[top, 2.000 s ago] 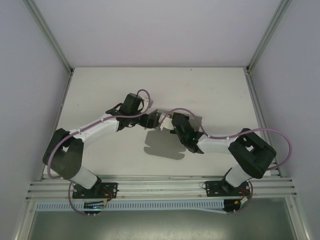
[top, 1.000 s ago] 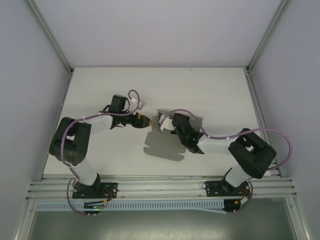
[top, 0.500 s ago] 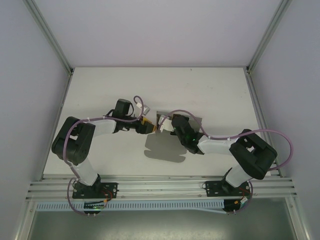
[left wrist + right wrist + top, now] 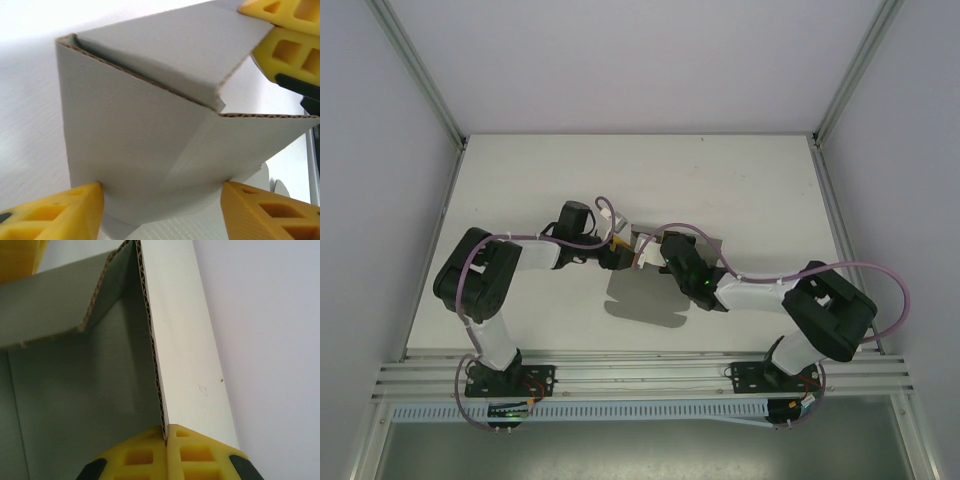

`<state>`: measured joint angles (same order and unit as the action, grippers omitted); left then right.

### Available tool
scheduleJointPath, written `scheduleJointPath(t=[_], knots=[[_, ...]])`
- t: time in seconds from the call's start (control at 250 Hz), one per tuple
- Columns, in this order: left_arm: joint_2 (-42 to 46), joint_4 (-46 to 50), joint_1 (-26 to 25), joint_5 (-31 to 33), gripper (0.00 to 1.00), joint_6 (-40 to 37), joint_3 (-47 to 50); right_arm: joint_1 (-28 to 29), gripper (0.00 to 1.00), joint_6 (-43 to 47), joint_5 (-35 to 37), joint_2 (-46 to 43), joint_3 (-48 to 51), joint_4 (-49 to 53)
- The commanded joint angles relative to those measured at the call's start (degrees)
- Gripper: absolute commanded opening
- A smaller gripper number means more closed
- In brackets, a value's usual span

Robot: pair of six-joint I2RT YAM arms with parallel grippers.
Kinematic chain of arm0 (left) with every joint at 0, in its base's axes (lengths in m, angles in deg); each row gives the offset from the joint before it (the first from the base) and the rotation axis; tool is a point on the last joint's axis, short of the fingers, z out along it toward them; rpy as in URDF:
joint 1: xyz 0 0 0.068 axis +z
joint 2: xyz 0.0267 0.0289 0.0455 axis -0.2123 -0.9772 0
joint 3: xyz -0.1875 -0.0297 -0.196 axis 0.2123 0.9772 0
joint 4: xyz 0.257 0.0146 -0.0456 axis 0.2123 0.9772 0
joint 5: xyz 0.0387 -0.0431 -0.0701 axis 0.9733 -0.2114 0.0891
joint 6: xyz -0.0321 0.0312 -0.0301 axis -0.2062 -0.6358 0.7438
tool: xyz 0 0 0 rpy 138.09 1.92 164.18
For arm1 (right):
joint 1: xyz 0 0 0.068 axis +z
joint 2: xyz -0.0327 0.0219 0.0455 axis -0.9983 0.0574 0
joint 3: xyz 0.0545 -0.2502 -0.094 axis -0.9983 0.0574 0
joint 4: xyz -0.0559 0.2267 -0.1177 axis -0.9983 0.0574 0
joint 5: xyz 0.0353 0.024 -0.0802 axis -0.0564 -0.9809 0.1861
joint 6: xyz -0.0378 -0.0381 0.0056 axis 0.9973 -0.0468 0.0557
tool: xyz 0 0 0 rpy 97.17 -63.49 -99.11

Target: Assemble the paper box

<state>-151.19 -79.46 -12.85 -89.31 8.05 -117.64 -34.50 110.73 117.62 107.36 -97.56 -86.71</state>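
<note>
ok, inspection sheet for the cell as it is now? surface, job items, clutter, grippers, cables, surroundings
Surface: white table, bare except for the box's shadow.
Job's things: thin grey corrugated-cardboard paper box, partly folded, apparently held above the table between the two arms.
Clutter: nothing seen.
Grippers: right gripper shut on a wall edge of the box. The left gripper has its fingers spread either side of a panel and touching it; cannot tell whether it is clamped.
Cables: purple cables loop along both arms, one arcing near the box.
Surroundings: pale enclosure walls; aluminium frame rail at the near edge.
</note>
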Motion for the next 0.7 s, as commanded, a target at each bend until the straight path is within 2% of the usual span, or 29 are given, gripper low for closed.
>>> scheduleJointPath(t=[0.0,0.04,0.148,0.276,0.4,0.6,0.695], knots=[[-1.41,-5.67,-0.36,2.79,0.56,1.9,-0.23,2.05,0.0,-2.55,-2.18,-0.38,-0.88,2.59],[-1.33,-6.18,-0.46,4.3,0.53,2.96,-0.04,2.6,0.0,-2.77,-2.0,-0.28,-0.83,3.05],[0.34,-9.45,-1.34,9.34,0.54,5.24,2.66,4.45,0.0,-3.02,0.22,-0.05,-0.88,3.76],[4.45,-15.32,-1.53,11.81,0.66,5.96,9.07,5.78,0.0,-4.01,3.32,-0.55,-0.34,4.33],[8.34,-14.32,-1.53,16.75,0.69,4.86,13.57,6.43,0.0,-3.49,5.26,-2.28,1.74,2.8],[10.92,-18.85,-1.53,13.67,0.71,4.69,18.91,7.0,0.0,-0.86,7.01,-2.7,4.58,2.02],[13.24,-16.66,-1.54,16.76,0.72,4.06,19.55,8.05,0.0,2.53,9.15,-2.58,5.15,2.85]])
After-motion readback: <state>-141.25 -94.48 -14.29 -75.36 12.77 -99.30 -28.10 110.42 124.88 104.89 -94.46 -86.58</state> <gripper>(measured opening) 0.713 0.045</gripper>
